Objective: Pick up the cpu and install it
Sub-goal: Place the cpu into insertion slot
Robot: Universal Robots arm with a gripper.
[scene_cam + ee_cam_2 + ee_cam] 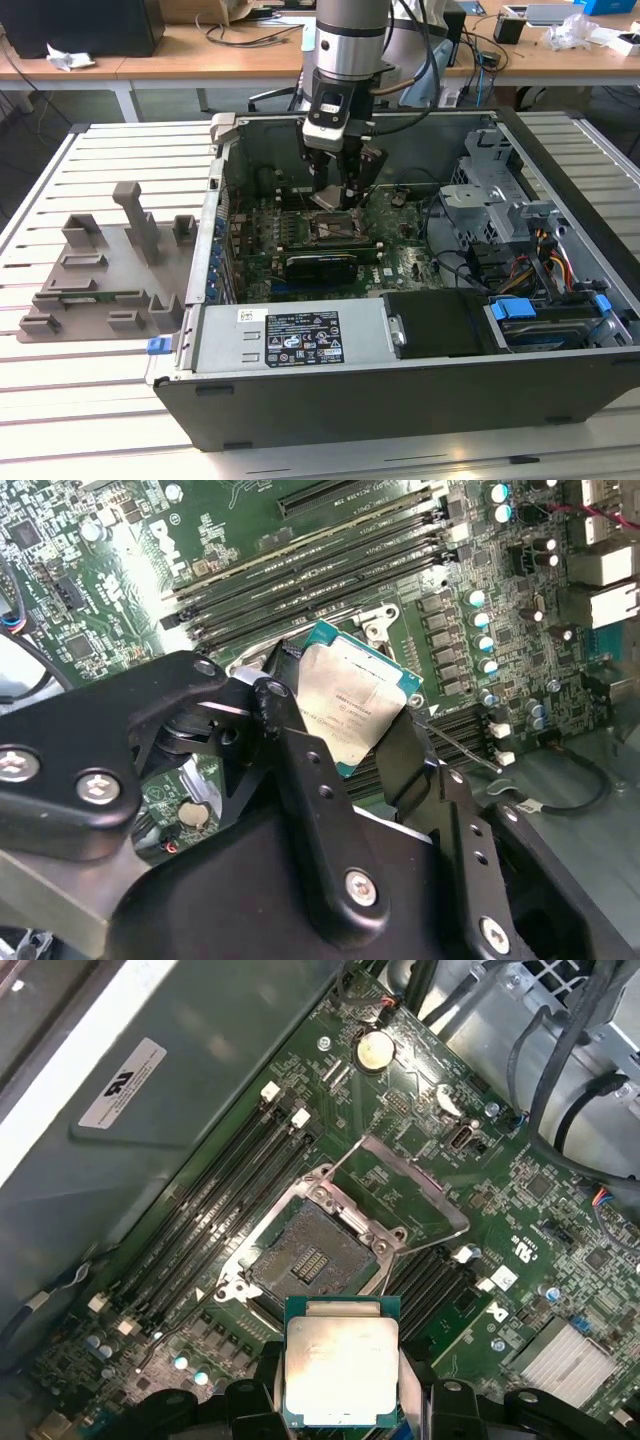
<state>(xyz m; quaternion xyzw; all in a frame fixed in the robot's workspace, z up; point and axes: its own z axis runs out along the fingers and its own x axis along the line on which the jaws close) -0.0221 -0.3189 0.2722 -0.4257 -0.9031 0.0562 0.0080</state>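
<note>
In the exterior view's upper centre, the black claw point(338, 195) is clamped on the small silvery square cpu point(341, 1365), its faint print unreadable, near the open dark metal-edged socket point(308, 1260).

**Gripper clamped, pointing down**

In the exterior view the arm point(350, 30) enters at 12 o'clock and hangs upright, gripper point(335, 192) aimed toward 6 o'clock. In both wrist views its black fingers point(300, 770) pinch the cpu point(340, 1370) by opposite edges
</note>
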